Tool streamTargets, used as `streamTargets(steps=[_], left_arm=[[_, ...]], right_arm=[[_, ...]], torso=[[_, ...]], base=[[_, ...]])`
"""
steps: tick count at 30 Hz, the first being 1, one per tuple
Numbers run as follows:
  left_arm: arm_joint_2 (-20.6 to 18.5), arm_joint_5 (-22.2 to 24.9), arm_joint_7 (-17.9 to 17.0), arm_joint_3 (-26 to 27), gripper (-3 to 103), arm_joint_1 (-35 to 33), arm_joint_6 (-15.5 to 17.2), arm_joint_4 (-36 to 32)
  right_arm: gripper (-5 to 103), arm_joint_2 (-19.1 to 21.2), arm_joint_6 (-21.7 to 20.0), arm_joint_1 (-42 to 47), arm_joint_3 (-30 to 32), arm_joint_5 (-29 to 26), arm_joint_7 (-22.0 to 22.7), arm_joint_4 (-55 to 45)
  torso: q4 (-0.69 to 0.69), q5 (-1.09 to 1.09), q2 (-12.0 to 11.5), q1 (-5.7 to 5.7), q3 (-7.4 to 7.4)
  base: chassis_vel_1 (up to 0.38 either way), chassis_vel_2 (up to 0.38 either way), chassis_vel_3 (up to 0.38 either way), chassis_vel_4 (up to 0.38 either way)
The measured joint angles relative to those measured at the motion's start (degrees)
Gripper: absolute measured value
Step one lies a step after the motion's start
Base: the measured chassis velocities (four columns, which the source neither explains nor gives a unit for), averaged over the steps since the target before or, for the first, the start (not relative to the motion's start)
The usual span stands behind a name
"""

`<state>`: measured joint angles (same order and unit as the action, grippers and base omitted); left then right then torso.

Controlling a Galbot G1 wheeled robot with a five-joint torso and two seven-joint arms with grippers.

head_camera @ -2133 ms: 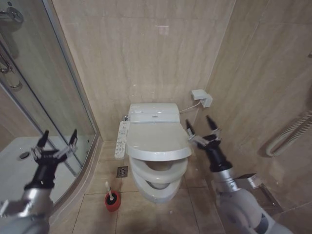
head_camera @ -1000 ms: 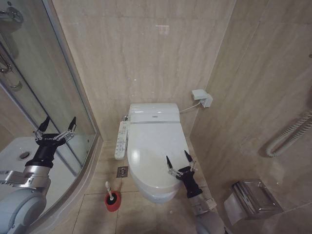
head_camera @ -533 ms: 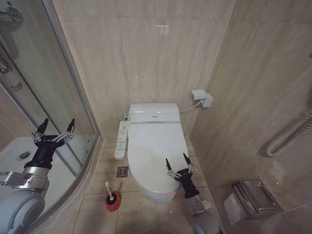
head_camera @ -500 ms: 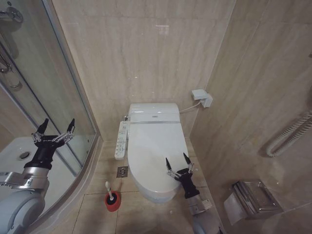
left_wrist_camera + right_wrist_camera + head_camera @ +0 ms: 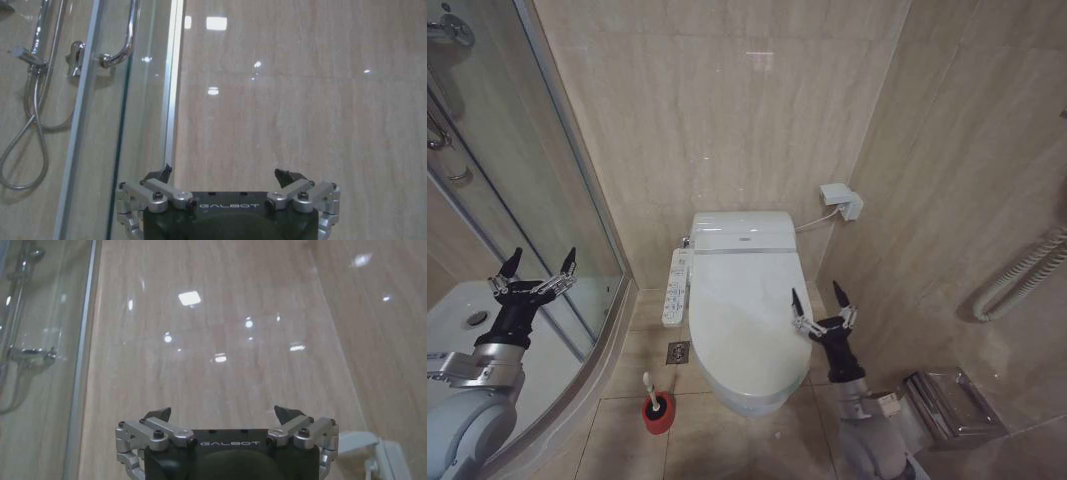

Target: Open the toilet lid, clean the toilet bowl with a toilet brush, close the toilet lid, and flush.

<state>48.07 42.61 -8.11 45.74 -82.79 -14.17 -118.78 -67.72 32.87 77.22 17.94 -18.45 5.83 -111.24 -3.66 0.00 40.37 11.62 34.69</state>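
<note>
Head view: toilet lid point(image 5: 745, 320) down over the bowl. Right hand point(image 5: 823, 305) open, empty, above lid's right edge. Left hand point(image 5: 530, 276) open, parked by shower glass point(image 5: 547, 190). Toilet brush point(image 5: 651, 390) upright in red cup point(image 5: 658, 413) on floor, left of toilet. Wrist views: both hands open, facing wall.

The word "GALBOT" stands in pale letters on the dark body of the left hand point(image 5: 228, 172), between its two finger mounts. The same "GALBOT" mark stands on the body of the right hand point(image 5: 227, 412). No other writing is legible.
</note>
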Motion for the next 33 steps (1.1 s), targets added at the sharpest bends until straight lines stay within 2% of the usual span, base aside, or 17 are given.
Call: streamTargets(steps=[13,15,22,25,28,29,32,33], left_arm=[[-1.64,0.01,0.09,-3.10,100,3.86,-0.23,3.83],[-2.04,0.02,0.10,-3.93,100,4.92,-0.26,4.76],[-3.08,0.01,0.97,-6.61,100,7.19,-0.84,7.08],[-3.56,-0.06,2.04,-8.55,100,8.79,-1.36,8.81],[-4.59,-0.01,5.17,-12.79,100,12.86,-3.67,13.64],[-4.59,-0.01,5.17,-12.79,100,12.86,-3.67,13.64],[-6.47,2.13,13.10,-18.81,100,20.51,-8.46,22.61],[-6.47,2.13,13.10,-18.81,100,20.51,-8.46,22.61]], right_arm=[[100,-1.81,-0.06,-2.40,-0.14,-0.51,0.08,3.23],[100,-2.11,0.01,-3.17,-0.26,-0.49,0.09,4.40],[100,-2.78,0.82,-4.34,-0.51,-0.34,0.02,6.59],[100,-3.04,0.89,-4.75,-0.54,-0.28,-0.05,7.05],[100,-3.30,0.87,-5.27,-0.46,-0.28,-0.14,7.29],[100,-3.30,0.87,-5.27,-0.46,-0.28,-0.14,7.29],[100,-3.26,0.86,-5.64,-0.12,-0.30,-0.37,7.58],[100,-3.26,0.86,-5.64,-0.12,-0.30,-0.37,7.58]], torso=[[0.01,0.01,0.00,0.00,0.00],[-0.04,-0.01,0.00,0.01,0.00],[0.02,0.01,-0.02,0.07,0.03],[-0.04,-0.02,-0.02,0.06,0.02],[-0.02,0.02,-0.01,0.02,0.00],[-0.02,0.02,-0.01,0.02,0.00],[0.00,-0.01,0.00,-0.02,-0.01],[0.00,-0.01,0.00,-0.02,-0.01]], base=[[-0.078,0.063,0.075,-0.079],[-0.211,0.215,0.203,-0.237],[-0.206,0.221,0.227,-0.220],[-0.130,0.111,0.072,-0.108],[0.000,0.000,0.000,0.000],[0.000,0.000,0.000,0.000],[0.038,-0.052,-0.036,0.046],[0.053,-0.047,-0.042,0.070]])
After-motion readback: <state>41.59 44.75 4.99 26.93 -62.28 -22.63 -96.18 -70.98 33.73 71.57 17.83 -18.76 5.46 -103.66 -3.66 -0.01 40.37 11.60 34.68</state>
